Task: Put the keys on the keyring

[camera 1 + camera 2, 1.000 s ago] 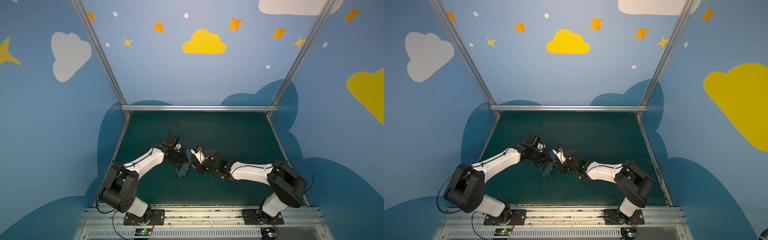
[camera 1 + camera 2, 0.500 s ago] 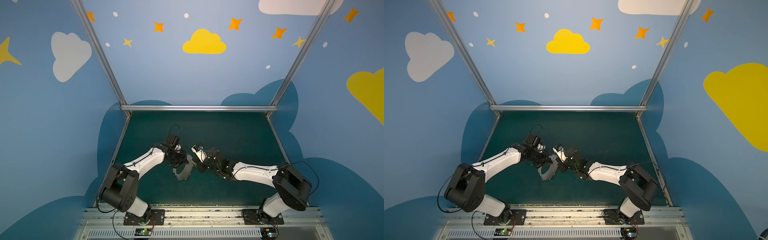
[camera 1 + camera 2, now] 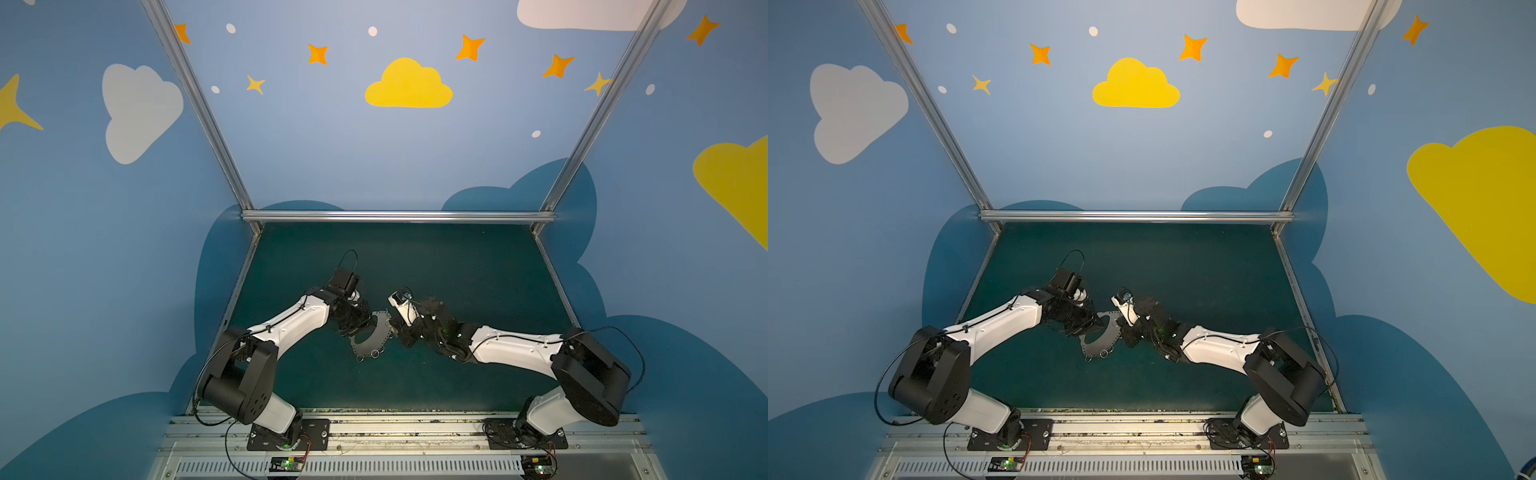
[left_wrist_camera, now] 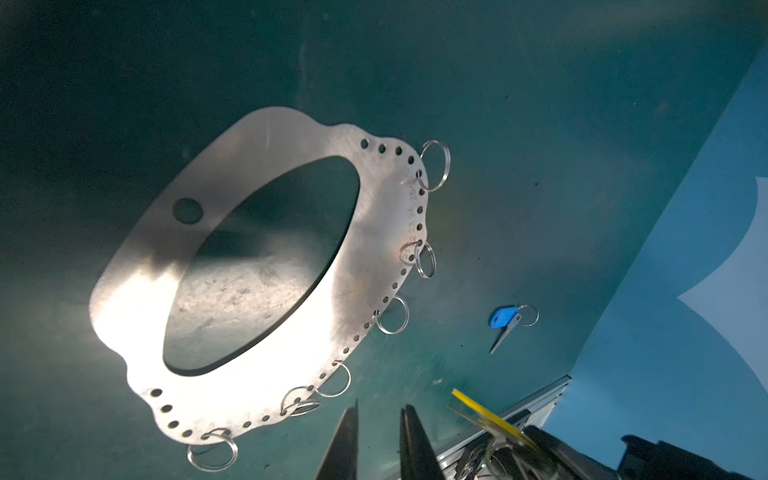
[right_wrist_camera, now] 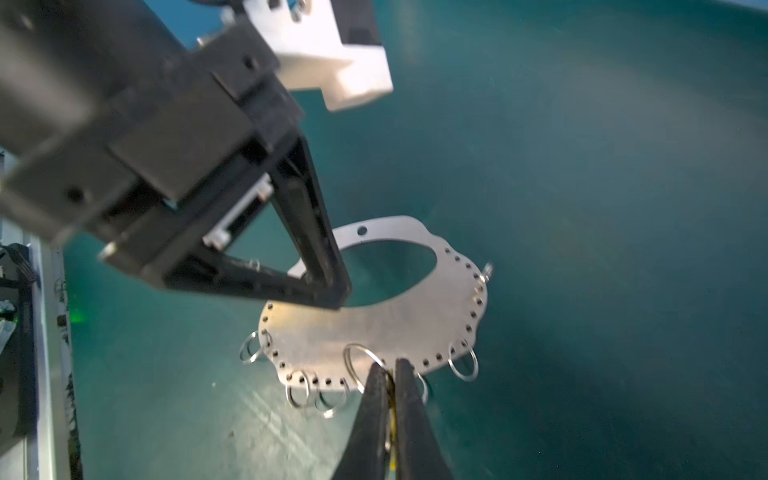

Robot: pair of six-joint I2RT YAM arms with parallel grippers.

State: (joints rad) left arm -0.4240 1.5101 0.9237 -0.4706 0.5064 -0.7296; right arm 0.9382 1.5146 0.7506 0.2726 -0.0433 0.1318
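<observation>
1. Green mat (image 3: 436, 266): the work surface. Both arms reach in toward its middle.
2. Keyring (image 3: 374, 337) (image 3: 1100, 338): a grey metal plate with a large oval hole. It sits on the mat between the two grippers in both top views. Whether it lies fully flat cannot be told.
3. Left gripper (image 4: 381, 409): the fingers are narrowly parted, with mat visible through the gap and nothing held. The tips stand just beside the plate's ringed edge.
4. Right gripper (image 5: 388, 368): the fingers are closed on the yellow-tagged key (image 5: 391, 415), whose tag shows edge-on between them. The tips are over the plate's perforated rim.
5. Blue-tagged key (image 4: 505, 322): it lies on the mat with its own small ring attached, well apart from the plate and away from the blue wall (image 4: 685, 249).
6. Split rings (image 4: 426, 260): several hang from the small holes along one edge of the plate. None of those in view carries a key.
</observation>
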